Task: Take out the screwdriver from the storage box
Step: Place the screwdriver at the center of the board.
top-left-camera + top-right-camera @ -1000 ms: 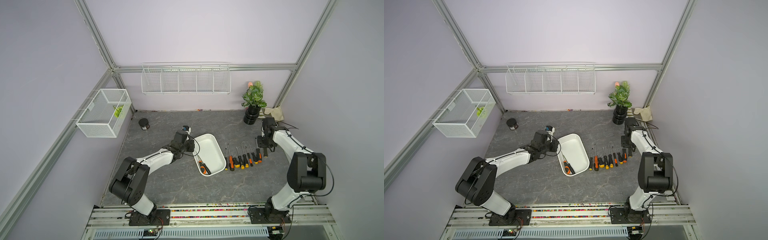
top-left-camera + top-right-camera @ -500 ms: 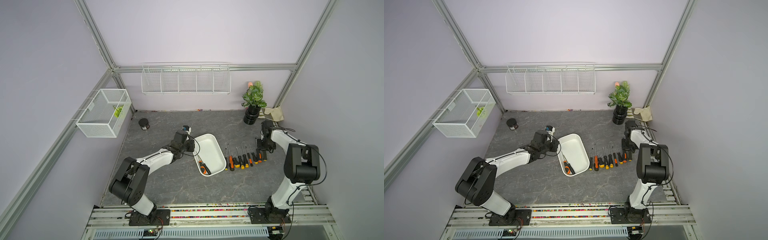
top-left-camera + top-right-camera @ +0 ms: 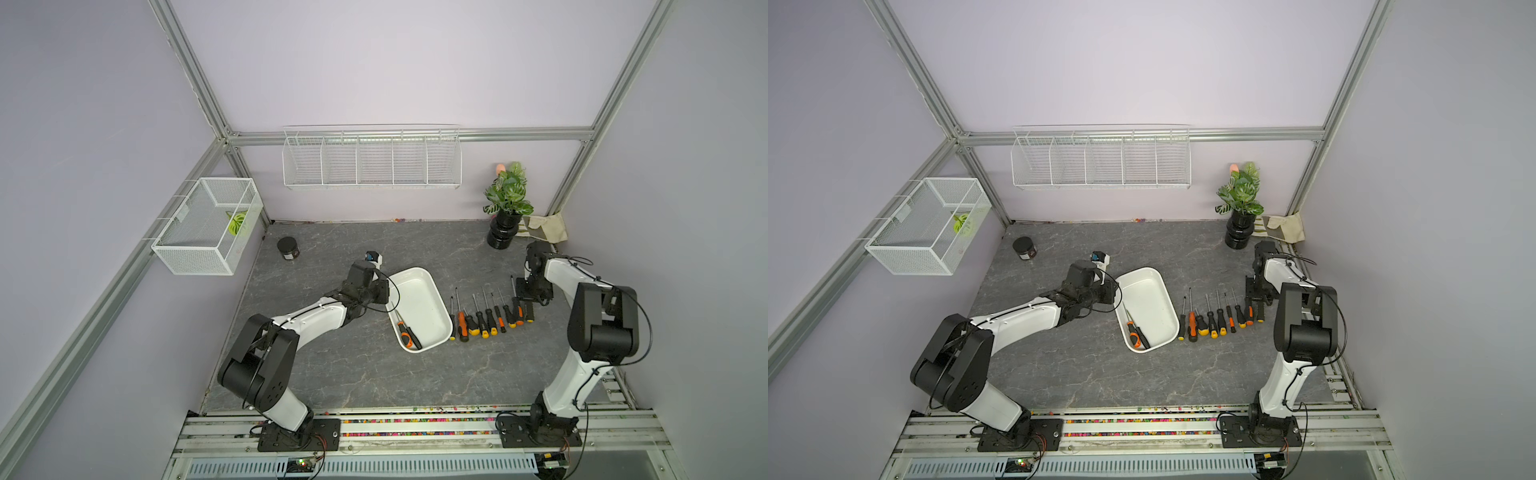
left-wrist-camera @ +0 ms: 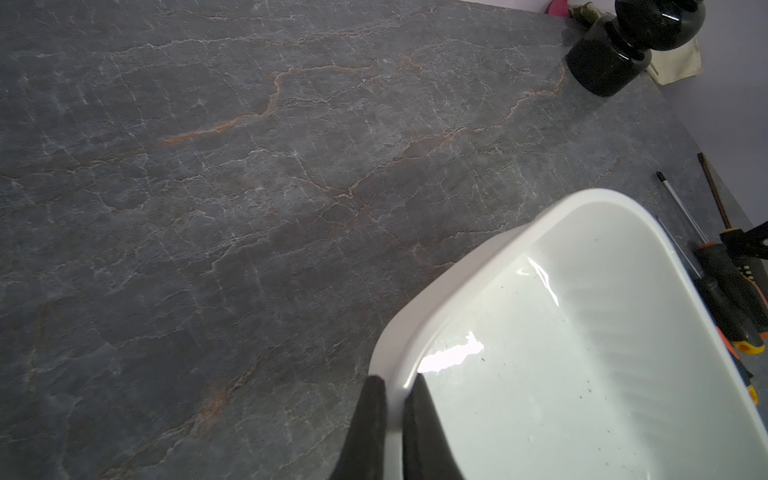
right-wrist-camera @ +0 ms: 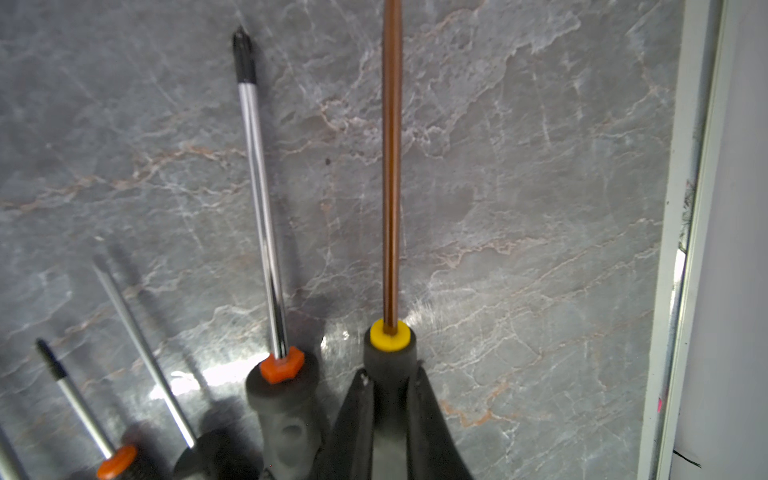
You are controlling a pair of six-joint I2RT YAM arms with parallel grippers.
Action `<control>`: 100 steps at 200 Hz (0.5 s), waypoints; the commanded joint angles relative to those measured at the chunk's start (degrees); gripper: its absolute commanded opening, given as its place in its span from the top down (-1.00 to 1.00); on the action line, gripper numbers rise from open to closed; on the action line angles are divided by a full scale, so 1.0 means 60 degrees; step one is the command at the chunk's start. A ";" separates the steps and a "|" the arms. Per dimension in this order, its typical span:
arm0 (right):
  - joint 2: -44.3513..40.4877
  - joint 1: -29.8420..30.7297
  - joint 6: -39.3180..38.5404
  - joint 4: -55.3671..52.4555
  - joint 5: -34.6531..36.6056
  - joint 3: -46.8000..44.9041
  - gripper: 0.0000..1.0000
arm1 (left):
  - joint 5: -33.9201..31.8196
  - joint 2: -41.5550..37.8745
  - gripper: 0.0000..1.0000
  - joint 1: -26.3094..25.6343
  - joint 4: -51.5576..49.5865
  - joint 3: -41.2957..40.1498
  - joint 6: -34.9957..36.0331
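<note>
Right claw (image 5: 390, 374), since shifted, grips a screwdriver (image 5: 391, 166), handle mostly hidden.

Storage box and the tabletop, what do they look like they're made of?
Storage box: likely glossy white plastic, given bright glare spots on its smooth moulded floor. Tabletop: grey stone look with pale and rusty veins; real stone or printed laminate, cannot tell.

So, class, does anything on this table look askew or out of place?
The storage box sits skewed beside the straight row of screwdrivers, its rim pinched by the left gripper. Two tools lie inside it, apart from the row.
</note>
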 commanded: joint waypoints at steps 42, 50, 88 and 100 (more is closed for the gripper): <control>0.0400 -0.0037 0.0024 -0.0171 -0.0253 0.0236 0.82 | -0.0010 -0.0071 1.00 0.0021 -0.0035 0.0222 0.0227; 0.0412 -0.0033 0.0039 -0.0169 -0.0267 0.0255 0.78 | -0.0010 -0.0057 1.00 0.0021 -0.0033 0.0215 0.0231; 0.0378 -0.0029 0.0054 -0.0178 -0.0353 0.0253 0.67 | -0.0010 -0.0101 1.00 0.0011 -0.0062 0.0215 0.0211; 0.0349 -0.0035 0.0053 -0.0183 -0.0384 0.0256 0.63 | -0.0008 -0.0101 1.00 0.0010 -0.0065 0.0229 0.0196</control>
